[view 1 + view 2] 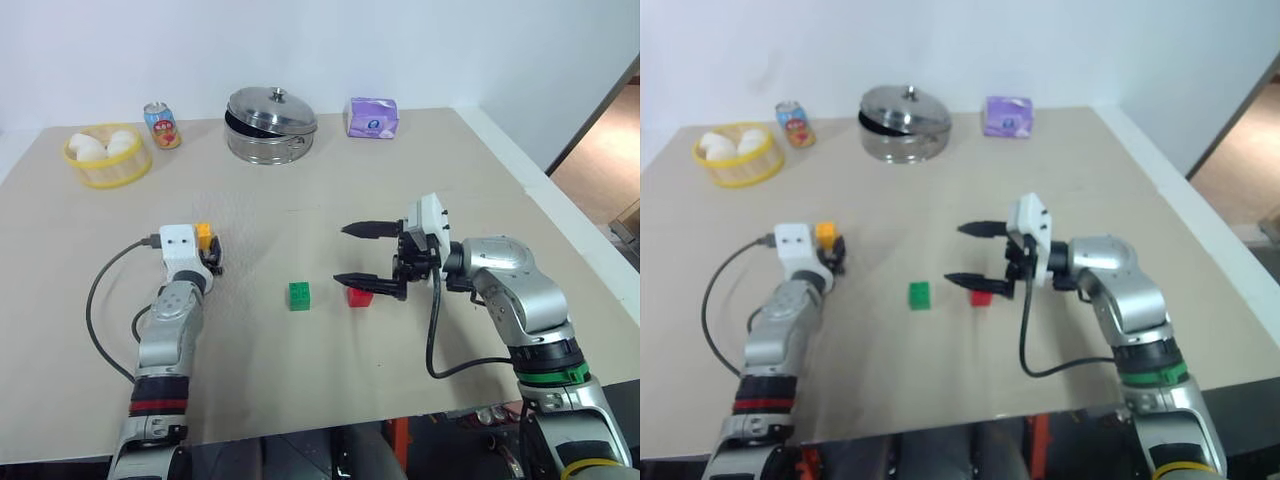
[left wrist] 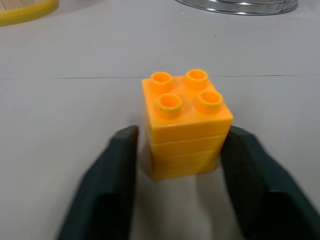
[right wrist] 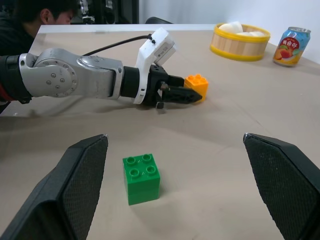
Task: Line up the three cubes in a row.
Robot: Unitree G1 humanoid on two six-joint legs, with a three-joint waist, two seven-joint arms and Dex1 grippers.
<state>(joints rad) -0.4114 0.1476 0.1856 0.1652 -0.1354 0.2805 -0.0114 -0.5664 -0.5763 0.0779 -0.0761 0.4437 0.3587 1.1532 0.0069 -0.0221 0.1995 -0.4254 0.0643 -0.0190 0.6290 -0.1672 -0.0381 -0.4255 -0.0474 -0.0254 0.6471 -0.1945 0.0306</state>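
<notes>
Yellow-orange studded plastic cube (image 2: 186, 125), left of the green (image 1: 299, 295) and red (image 1: 359, 296) cubes, sits low in the still-closing left gripper (image 1: 209, 253), so could pivot out; right gripper (image 1: 366, 255) gapes empty.

Yellow-orange cube (image 2: 186, 127) glowing between the matte black fingers (image 2: 107, 190) of the left tool (image 1: 212, 255), green cube (image 1: 299, 295) bright on the plain beige desk (image 1: 320, 350), red cube (image 1: 359, 296) peeking by the black-fingered right tool (image 1: 366, 256). Arms silver with white wrist boxes. Further back: yellow basket (image 1: 108, 172) of white buns, shiny steel pot (image 1: 269, 126), colourful printed soda can (image 1: 162, 125), purple packet (image 1: 371, 117).
</notes>
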